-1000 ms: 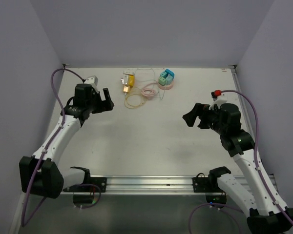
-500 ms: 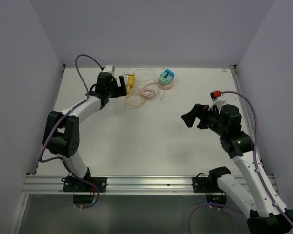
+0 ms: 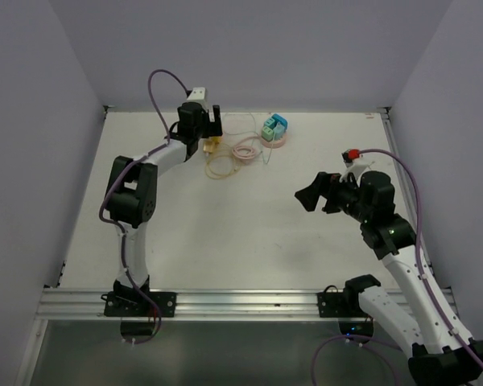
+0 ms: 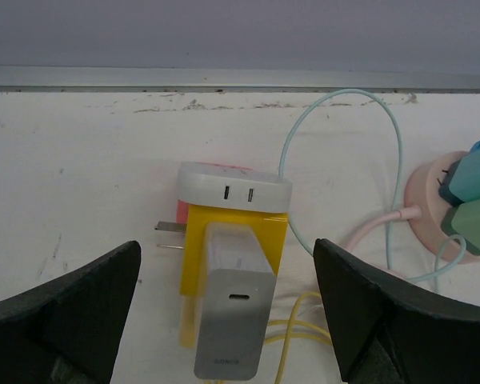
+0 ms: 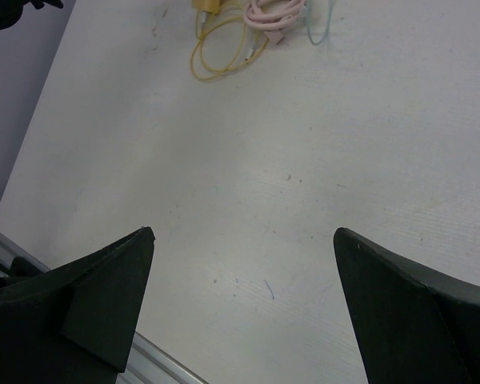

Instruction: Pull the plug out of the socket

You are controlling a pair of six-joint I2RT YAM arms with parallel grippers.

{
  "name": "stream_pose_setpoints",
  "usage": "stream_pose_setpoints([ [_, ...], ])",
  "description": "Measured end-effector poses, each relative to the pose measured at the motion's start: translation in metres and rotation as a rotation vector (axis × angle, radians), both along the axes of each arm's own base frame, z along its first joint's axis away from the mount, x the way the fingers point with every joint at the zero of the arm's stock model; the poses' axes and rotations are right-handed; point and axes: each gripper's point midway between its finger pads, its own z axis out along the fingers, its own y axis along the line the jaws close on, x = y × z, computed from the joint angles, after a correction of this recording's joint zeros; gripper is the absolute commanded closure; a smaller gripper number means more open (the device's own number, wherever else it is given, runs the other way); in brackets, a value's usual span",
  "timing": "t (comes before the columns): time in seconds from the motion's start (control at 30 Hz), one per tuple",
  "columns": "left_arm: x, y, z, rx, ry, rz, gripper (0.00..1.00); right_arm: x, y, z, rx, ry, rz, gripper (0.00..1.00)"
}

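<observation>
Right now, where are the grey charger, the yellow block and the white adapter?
grey charger (image 4: 234, 336), left wrist view, lower face below its port.
yellow block (image 4: 194, 256), left wrist view, bare left strip.
white adapter (image 4: 234, 176), left wrist view, above its slots.

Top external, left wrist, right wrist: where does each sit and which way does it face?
Top external: above and behind the bases, looking down the table; left arm and right arm show.
Left wrist: facing the back wall, at the yellow socket and grey plug; left fingers flank it.
Right wrist: angled down at bare table; right fingers below.
Shared: yellow cable, in all three.
</observation>
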Motion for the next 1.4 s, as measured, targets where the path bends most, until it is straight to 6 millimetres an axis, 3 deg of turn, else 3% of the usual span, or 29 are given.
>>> stream_pose_setpoints([
  [0.47, 0.020, -0.026, -0.023, 0.215, -0.016, -0.022, 0.06, 0.001, 0.001, -0.009, -0.006, 0.025, 0.002, 0.01],
  [0.73, 0.026, -0.020, -0.048, 0.266, 0.044, 0.008, 0.10, 0.002, 0.001, -0.010, -0.007, 0.027, 0.002, 0.01],
  [1.0, 0.028, -0.018, -0.050, 0.269, 0.058, 0.017, 0.16, 0.002, 0.001, -0.011, -0.007, 0.029, 0.002, 0.01],
  [1.23, 0.026, -0.017, -0.051, 0.250, 0.063, 0.021, 0.07, 0.002, 0.001, -0.011, -0.007, 0.029, 0.002, 0.01],
  [1.4, 0.025, -0.009, -0.051, 0.244, 0.072, 0.028, 0.16, 0.002, 0.001, -0.011, -0.007, 0.029, 0.002, 0.01],
])
